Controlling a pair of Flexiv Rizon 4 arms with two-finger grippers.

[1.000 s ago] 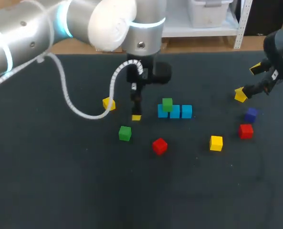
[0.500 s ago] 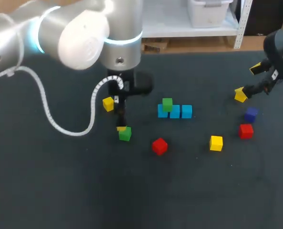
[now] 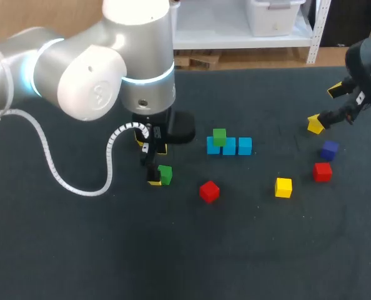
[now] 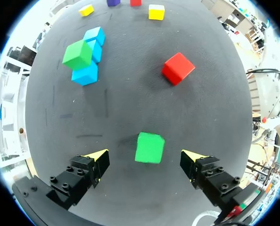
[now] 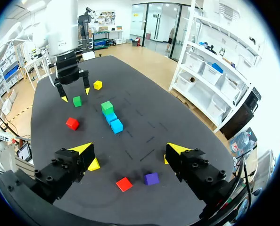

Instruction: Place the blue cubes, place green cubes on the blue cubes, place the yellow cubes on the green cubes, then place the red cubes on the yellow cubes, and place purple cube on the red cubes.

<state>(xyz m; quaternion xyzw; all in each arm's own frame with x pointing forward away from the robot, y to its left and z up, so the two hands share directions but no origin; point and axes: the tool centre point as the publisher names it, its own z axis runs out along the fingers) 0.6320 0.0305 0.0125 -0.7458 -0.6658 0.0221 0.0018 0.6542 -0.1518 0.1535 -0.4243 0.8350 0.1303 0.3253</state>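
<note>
Swinging off from beside the blue row, the large silver left arm (image 3: 92, 81) crosses the dark desk (image 3: 267, 250) toward its own side within the last second. The right arm (image 3: 366, 69) is unmoved at the far right edge.

Left claw (image 4: 144, 159): now hangs over the loose green cube (image 4: 150, 147). Its fingers are spread, one yellow tip to each side, neither touching. A second ago it stood nearer the row.

Right claw (image 5: 130, 151): also spread, pinching nothing, with a small yellow cube (image 5: 94, 165) just beside one finger.

Row of three light-blue cubes (image 3: 229, 146): unchanged, with the first green cube (image 3: 219, 136) on top of it.

The nearest red cube (image 3: 209, 191) and the purple cube (image 3: 329, 150) lie apart on the desk where they were.

Judgement: the green layer is only begun, and this approach lines up the second green pick. Descent and closing are not yet done.
</note>
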